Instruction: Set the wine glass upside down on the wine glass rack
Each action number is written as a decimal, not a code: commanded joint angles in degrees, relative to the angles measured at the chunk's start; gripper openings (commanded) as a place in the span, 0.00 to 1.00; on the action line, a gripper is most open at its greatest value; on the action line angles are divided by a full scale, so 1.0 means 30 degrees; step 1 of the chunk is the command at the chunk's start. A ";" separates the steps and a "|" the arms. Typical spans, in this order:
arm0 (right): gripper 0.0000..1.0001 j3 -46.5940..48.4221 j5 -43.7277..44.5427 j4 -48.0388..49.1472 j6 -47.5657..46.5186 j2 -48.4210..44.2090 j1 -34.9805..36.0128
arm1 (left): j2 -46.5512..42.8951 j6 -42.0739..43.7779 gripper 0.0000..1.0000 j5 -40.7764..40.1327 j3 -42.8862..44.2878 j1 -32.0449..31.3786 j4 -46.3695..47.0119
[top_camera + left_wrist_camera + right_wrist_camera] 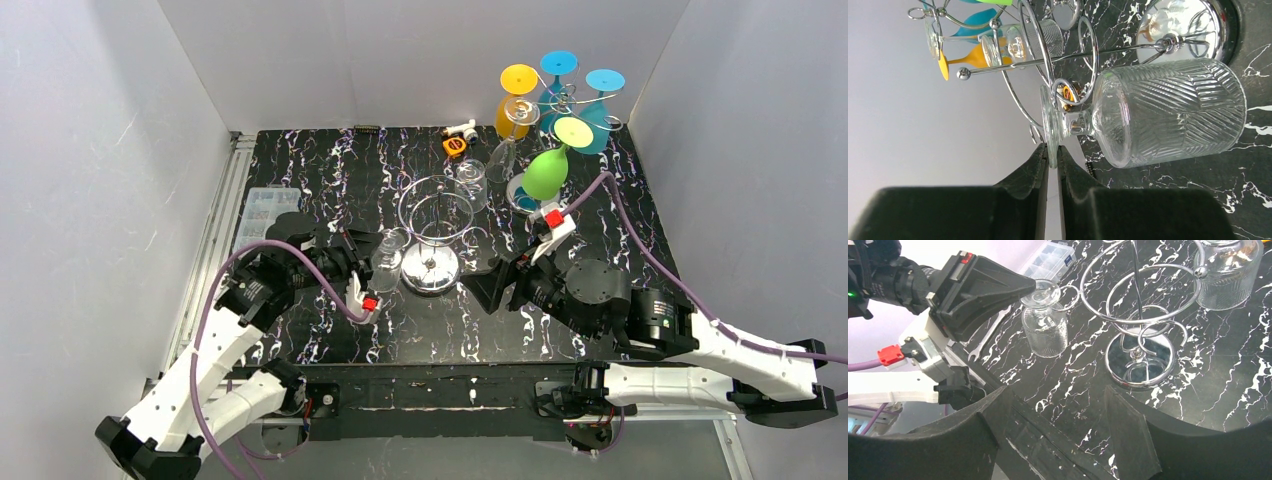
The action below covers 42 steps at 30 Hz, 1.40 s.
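Note:
A clear ribbed wine glass hangs upside down, foot up, just left of the chrome wine glass rack. My left gripper is shut on the edge of the glass's foot; the bowl points down toward the table. A wire hook of the rack lies right beside the stem. In the right wrist view the glass and the rack show side by side. My right gripper is open and empty, high over the table right of the rack's base.
A second clear glass stands behind the rack. A second rack with coloured glasses and a green glass are at the back right. A small orange item is at the back; a clear plastic box lies at the left.

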 commanded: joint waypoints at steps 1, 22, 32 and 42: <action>0.76 0.0852 0.0604 0.0481 -0.0266 -0.0302 -0.0004 | 0.0296 0.0542 0.00 -0.0078 0.0274 -0.0216 0.1671; 0.76 0.0099 0.0590 0.0803 -0.0438 -0.0868 -0.0004 | 0.2439 0.1801 0.00 -0.0841 0.0579 -0.0849 0.2762; 0.75 -0.0210 0.0654 0.0813 -0.0347 -0.1257 -0.0004 | 0.2452 0.3401 0.38 -0.1389 0.0743 -0.0938 0.0891; 0.74 0.0014 0.0793 0.0596 -0.0249 -0.1436 0.0010 | 0.2531 0.3240 0.62 -0.2291 0.1963 -0.0938 -0.1865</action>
